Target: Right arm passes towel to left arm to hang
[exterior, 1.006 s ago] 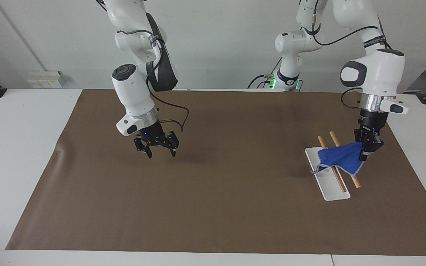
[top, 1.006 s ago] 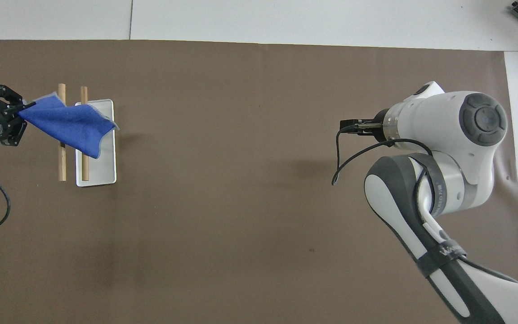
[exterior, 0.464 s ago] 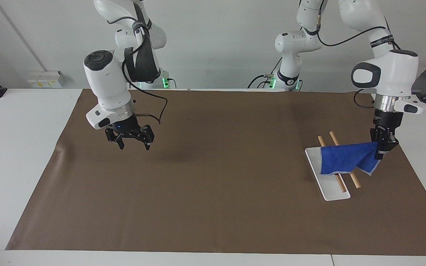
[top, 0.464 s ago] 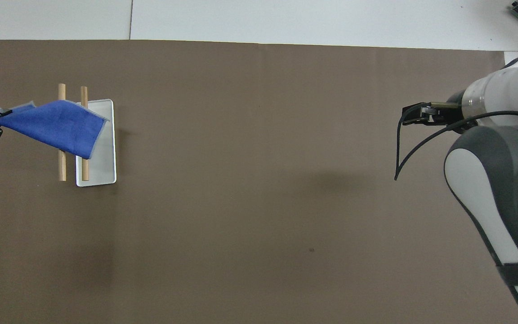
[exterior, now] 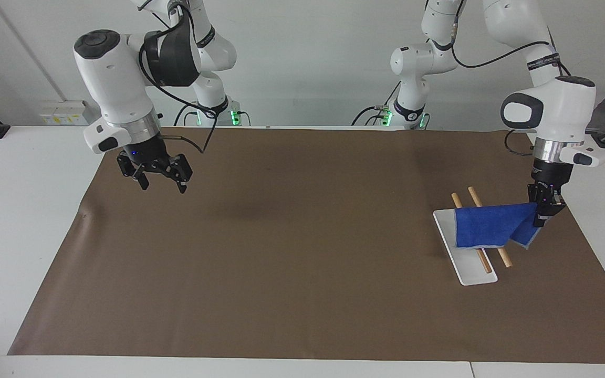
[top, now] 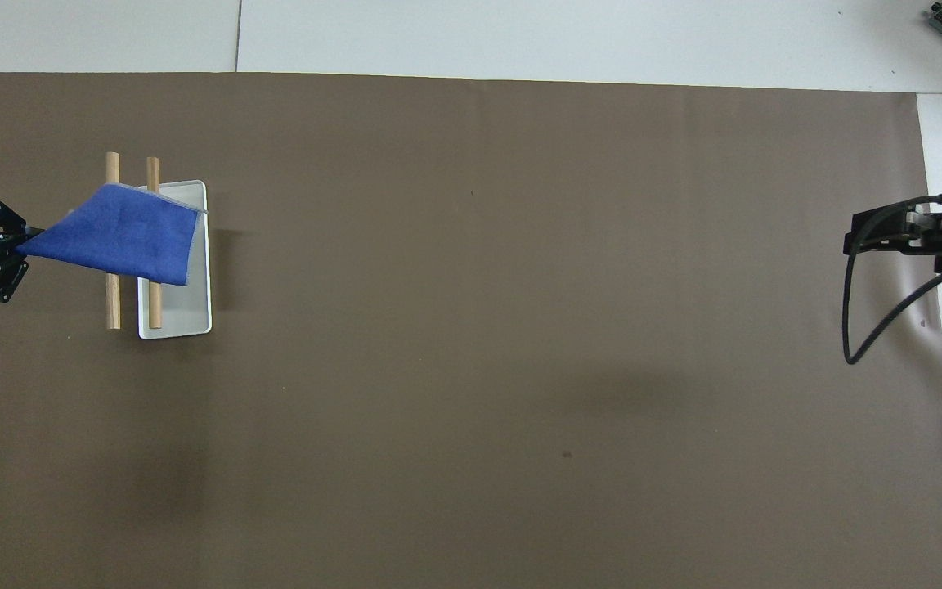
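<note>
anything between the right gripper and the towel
Nothing: only bare brown mat between the open right gripper and the towel, which the left gripper holds over the rack. Both views show it.

Blue towel (exterior: 486, 226) draped over rods (exterior: 500, 255)

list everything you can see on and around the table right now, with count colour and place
towel: 1, bright blue with grey edging, draped over the two wooden rods, one corner held by the left tool
wooden rods: 2, light wood, side by side on the rack at the left arm's end of the table
rack base: 1, white, flat on the mat under the rods
mat: 1, brown, covering most of the table
table: 1, white, showing around the mat
left tool: 1, black, shut on the towel's corner beside the rods
right tool: 1, black, fingers open, raised over the mat at the right arm's end, holding nothing
</note>
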